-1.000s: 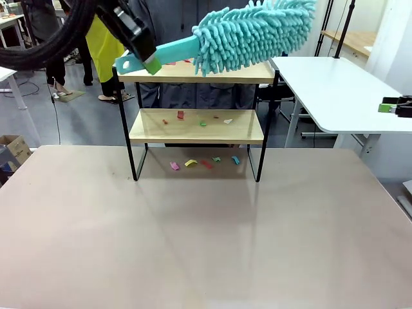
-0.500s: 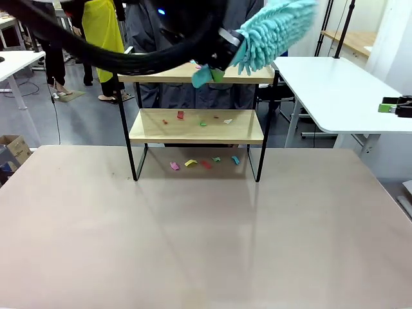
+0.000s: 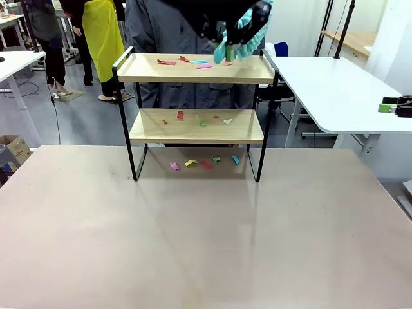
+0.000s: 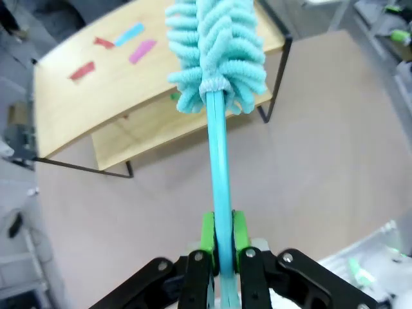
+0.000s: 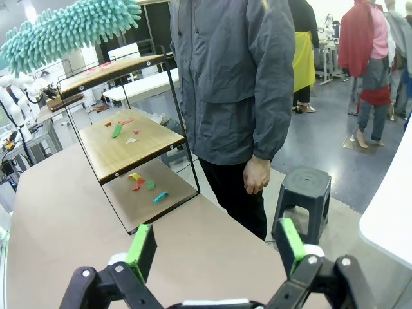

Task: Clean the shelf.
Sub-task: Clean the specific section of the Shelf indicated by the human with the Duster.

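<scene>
Left gripper (image 4: 219,235) has its green pads pressed onto the thin teal handle of a fluffy teal duster (image 4: 215,51), pinching it low on the stem. In the front view this gripper (image 3: 223,54) sits at the top centre of the frame, over the right part of the upper board. Right gripper (image 5: 215,250) is spread wide with nothing between its pads.

The shelf (image 3: 248,72) stands in the upper middle of the front view, at the far side of the beige bench (image 3: 206,244). It has two light wooden boards in a thin black frame with raised rails at both ends. Coloured paper scraps (image 3: 199,62) lie on the upper board, more lie on the lower one, and a row lies on the bench underneath.

In the front view the duster's head is cut by the top edge, and the dark gripper body is hard to separate from the grey jacket of the person (image 3: 167,38) behind. At the right edge the other gripper is clipped by the frame, so its jaws cannot be read there. In the left wrist view the upper board hides most of the lower one, and the duster head covers the upper board's right end
</scene>
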Robot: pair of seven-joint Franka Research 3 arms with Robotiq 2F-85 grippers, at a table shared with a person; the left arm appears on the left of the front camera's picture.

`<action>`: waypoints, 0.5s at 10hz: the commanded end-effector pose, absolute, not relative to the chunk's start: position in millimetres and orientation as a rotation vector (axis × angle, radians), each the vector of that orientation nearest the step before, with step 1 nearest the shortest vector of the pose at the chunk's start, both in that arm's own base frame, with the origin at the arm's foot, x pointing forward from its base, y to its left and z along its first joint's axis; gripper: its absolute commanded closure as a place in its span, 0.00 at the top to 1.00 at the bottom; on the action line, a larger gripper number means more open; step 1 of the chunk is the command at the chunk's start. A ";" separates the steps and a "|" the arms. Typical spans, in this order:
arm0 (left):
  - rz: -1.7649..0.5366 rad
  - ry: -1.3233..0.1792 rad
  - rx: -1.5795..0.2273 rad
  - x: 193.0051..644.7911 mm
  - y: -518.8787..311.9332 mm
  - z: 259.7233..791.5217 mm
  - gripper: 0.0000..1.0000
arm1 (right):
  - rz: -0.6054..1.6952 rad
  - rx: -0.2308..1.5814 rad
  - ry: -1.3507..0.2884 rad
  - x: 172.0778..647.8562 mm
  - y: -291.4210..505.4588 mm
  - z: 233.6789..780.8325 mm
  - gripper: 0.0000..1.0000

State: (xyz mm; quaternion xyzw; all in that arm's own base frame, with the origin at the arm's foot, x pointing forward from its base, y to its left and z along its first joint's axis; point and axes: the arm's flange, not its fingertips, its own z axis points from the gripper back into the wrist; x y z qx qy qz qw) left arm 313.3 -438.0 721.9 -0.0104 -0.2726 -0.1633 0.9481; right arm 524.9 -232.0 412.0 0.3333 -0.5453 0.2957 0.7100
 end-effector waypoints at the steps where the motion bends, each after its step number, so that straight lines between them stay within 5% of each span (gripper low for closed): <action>1: -0.256 -0.525 -0.022 334.1 -468.5 731.8 0.13 | 0.664 0.736 -1.203 524.0 -229.5 413.7 1.00; 5: -0.133 -0.541 -0.034 352.2 -481.0 708.9 0.13 | 0.664 0.736 -1.203 524.0 -229.5 413.7 1.00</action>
